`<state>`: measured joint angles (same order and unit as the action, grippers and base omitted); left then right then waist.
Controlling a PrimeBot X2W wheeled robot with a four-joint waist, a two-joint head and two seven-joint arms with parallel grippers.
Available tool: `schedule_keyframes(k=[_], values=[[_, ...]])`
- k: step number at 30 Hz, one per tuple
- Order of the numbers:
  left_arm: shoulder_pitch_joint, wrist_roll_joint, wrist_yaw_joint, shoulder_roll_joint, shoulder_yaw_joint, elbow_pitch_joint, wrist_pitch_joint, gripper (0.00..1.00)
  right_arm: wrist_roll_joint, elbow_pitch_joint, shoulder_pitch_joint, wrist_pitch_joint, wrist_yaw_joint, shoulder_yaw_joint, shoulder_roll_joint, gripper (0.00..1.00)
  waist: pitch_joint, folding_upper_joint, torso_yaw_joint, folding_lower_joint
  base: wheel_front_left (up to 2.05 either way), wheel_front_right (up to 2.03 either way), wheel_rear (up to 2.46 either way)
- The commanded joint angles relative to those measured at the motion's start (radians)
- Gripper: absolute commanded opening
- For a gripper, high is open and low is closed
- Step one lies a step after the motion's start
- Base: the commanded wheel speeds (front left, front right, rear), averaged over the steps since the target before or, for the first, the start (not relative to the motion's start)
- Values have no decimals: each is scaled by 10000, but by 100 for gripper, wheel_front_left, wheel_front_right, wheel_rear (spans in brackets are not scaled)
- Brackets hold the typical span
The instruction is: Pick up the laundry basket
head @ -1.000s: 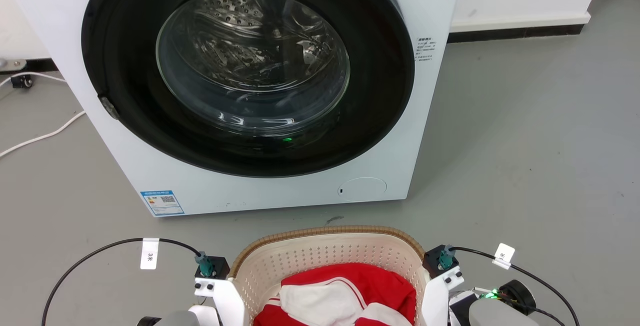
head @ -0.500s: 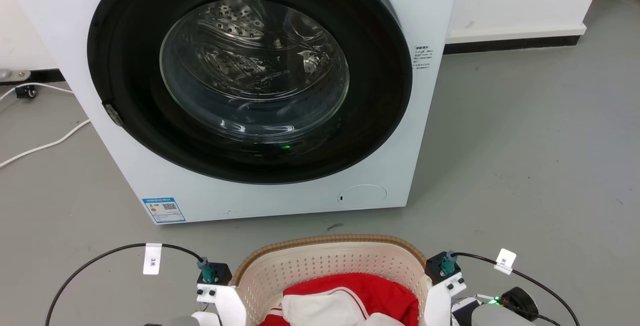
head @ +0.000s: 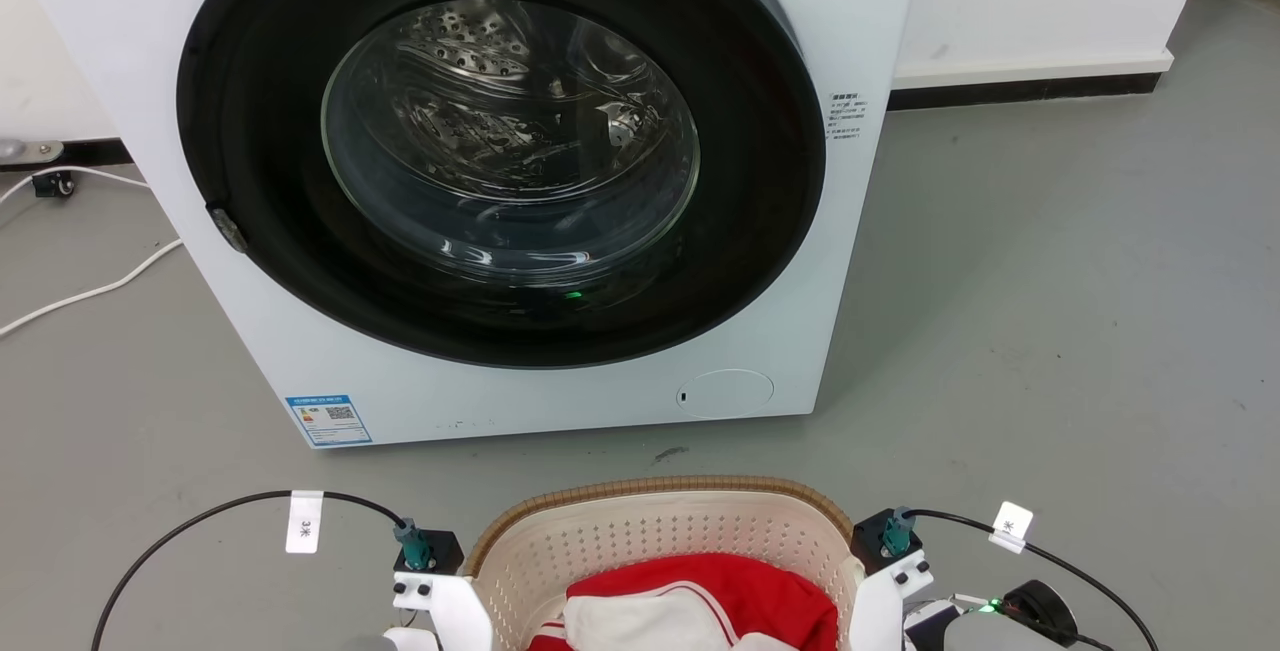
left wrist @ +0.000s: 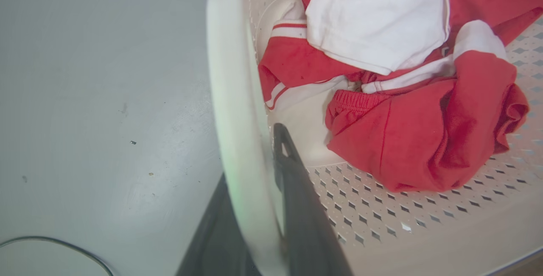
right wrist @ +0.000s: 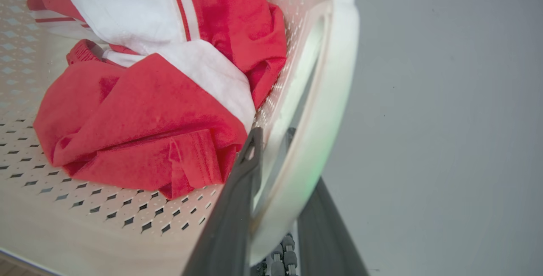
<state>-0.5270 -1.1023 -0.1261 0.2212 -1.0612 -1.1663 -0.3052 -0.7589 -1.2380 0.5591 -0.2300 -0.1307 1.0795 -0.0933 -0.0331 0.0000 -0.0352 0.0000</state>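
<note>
1. Basket [head: 650,531] sits at the bottom centre of the head view, on the near side of the washer [head: 860,261], with a strip of grey floor [head: 1050,331] between them. Its brown rim faces the washer's round glass door [head: 510,141], which is closed.
2. Whether the basket's base touches the floor cannot be told.
3. Red and white clothes [head: 700,591] lie crumpled in the basket, against its perforated cream wall.
4. Left gripper [left wrist: 250,157] straddles the white left handle [left wrist: 231,98]. One dark finger [left wrist: 297,191] is inside the basket and the other is outside, partly hidden under the handle.
5. Its jaws are clamped on that handle, which fills the space between them.
6. Right gripper [right wrist: 273,140] straddles the white right handle [right wrist: 335,76] the same way. Its inner finger [right wrist: 237,199] is just beside the clothes and its outer one is over the floor.
7. Its jaws are likewise closed on the handle.
8. Black cables [head: 200,521] with white tags curve over the floor on both sides of the basket.
9. A white cable [head: 90,286] runs along the floor to the left of the washer.
10. A blue label [head: 328,418] is stuck low on the washer's front, at its left corner.
</note>
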Motion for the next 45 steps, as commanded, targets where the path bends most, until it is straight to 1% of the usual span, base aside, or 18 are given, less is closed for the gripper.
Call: schedule_keyframes(k=[1, 20, 45], values=[[-103, 1, -70, -4, -52, 46, 29, 0, -7, 15, 87, 33, 0, 79, -16, 0, 4, 0, 2, 0, 0, 0, 0], [-207, -465, -71, 64, -513, 31, 109, 0, -757, -64, 240, 70, 0, 786, -50, 0, 34, 0, -8, 0, 0, 0, 0], [-323, -986, -71, 84, -1023, 18, 220, 0, -1437, -136, 318, 91, -2, 1473, -88, 0, 49, 0, -20, 0, 0, 0, 0]])
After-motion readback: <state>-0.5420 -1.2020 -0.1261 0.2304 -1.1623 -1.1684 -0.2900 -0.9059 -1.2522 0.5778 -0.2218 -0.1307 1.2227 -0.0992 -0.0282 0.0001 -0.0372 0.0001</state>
